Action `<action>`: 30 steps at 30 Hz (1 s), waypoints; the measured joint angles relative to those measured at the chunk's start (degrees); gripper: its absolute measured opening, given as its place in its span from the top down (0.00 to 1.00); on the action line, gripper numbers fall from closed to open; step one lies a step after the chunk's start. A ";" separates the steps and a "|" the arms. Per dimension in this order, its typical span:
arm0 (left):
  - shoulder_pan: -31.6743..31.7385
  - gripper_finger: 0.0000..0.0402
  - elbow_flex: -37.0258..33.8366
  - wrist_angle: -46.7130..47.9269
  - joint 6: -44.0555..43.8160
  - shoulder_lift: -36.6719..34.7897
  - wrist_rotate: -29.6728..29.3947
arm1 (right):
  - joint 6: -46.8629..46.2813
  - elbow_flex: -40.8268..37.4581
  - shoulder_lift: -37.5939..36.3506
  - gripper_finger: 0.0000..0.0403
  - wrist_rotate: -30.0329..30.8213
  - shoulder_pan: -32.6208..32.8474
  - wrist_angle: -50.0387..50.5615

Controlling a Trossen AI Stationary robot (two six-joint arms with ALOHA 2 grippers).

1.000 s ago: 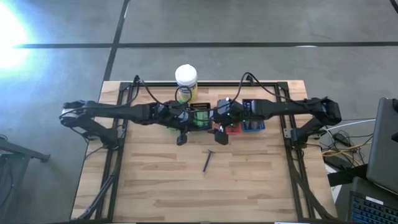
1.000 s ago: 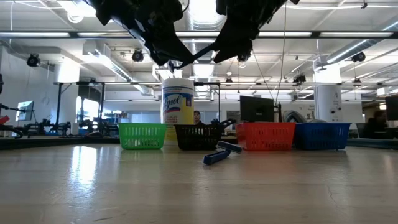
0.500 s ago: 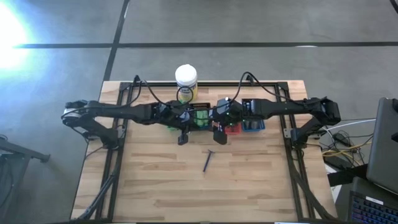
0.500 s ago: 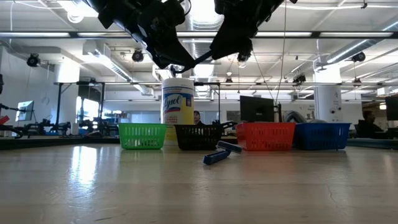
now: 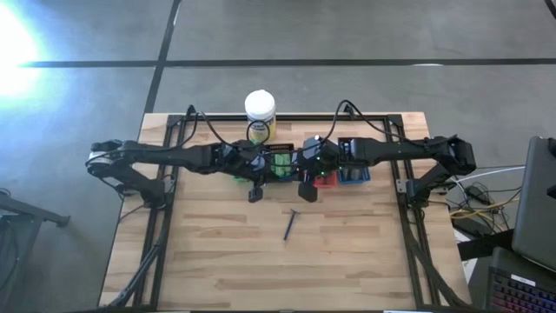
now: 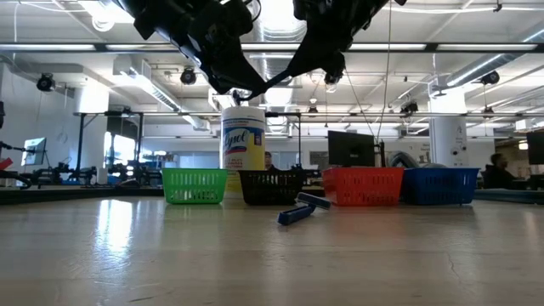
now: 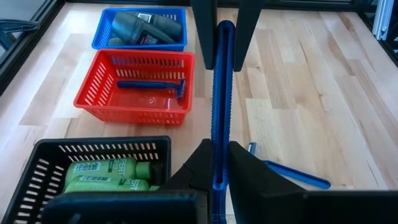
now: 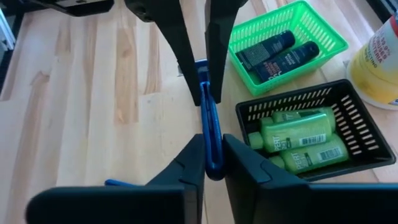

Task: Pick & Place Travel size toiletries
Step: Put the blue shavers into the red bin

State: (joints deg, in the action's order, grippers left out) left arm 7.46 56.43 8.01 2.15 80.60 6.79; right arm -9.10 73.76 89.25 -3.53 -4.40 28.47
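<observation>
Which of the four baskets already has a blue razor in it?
The red basket: one blue razor lies inside. The blue, black and green baskets hold tubes and packs instead.

The left gripper (image 5: 254, 195) has barely moved; the right gripper (image 5: 306, 190) has closed.

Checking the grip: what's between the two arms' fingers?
A blue razor, one end clamped by the left gripper, the other by the right gripper, as the left wrist view shows.
</observation>
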 joint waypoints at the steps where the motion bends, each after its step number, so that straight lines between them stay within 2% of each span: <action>1: 0.00 0.93 -0.04 0.00 0.02 0.00 0.06 | -0.27 0.00 0.00 0.92 0.00 0.00 0.00; 9: 0.04 0.87 -0.13 -0.58 0.94 0.00 -0.08 | -3.10 0.00 0.02 0.93 0.02 -0.21 0.28; 17: 0.04 0.65 0.17 -2.41 0.87 -0.43 -1.55 | -10.54 -0.28 0.13 0.93 8.02 -0.57 7.23; 20: 0.00 0.56 0.17 -1.97 1.01 -1.37 -5.11 | -19.17 -0.36 0.13 0.93 15.35 -0.55 12.73; 23: 0.04 0.50 0.19 0.61 1.07 -2.50 -9.12 | -33.13 -1.01 0.09 0.93 22.86 -0.55 20.66; 27: 0.47 0.47 0.05 5.11 1.13 -3.87 -9.94 | -49.19 -4.93 0.09 0.92 24.98 -0.56 23.18; 30: 0.83 0.47 -0.46 8.72 1.57 -4.38 -9.94 | -55.30 -8.98 0.45 0.90 25.53 -0.91 18.47</action>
State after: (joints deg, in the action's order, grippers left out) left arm 8.30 55.96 16.73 3.72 76.21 -3.16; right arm -64.40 64.78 89.70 22.00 -5.31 46.94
